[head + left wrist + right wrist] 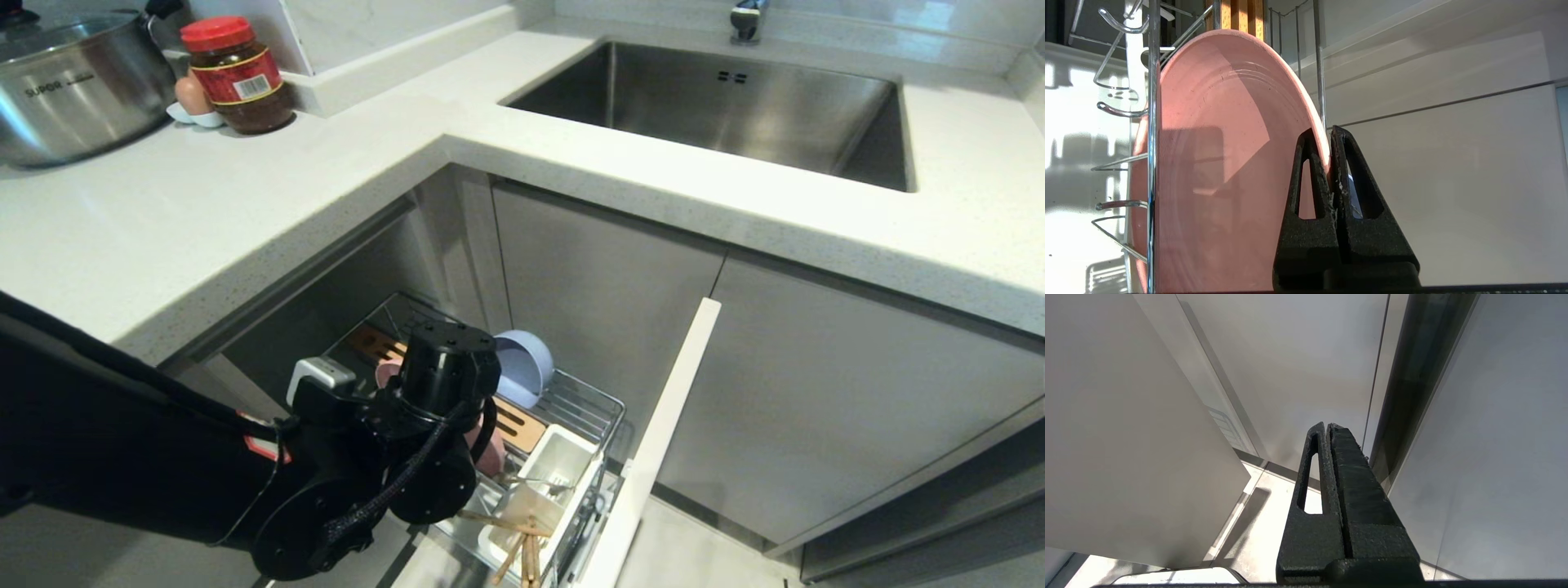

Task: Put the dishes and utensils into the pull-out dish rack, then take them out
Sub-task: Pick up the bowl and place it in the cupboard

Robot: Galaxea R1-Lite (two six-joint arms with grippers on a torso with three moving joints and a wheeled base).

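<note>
The pull-out dish rack [589, 406] stands drawn out under the counter, its white front panel [658, 451] to the right. My left arm [445, 371] reaches down into it and hides its own gripper in the head view. In the left wrist view my left gripper [1327, 134] is shut on the rim of the pink plate [1220, 163], which stands on edge between the chrome wires [1152, 122]. The pale-blue bowl [524, 366] stands on edge just behind. Wooden chopsticks [522, 555] and a slim silver utensil [545, 483] sit in the white cups. My right gripper [1327, 426] is shut and empty beside the cabinet fronts.
On the counter at the back left stand a lidded steel pot [73, 82], a red-lidded jar [238, 75] and an egg [192, 96]. The steel sink [718, 106] lies at the back right. Grey cabinet doors [824, 392] close off the space right of the rack.
</note>
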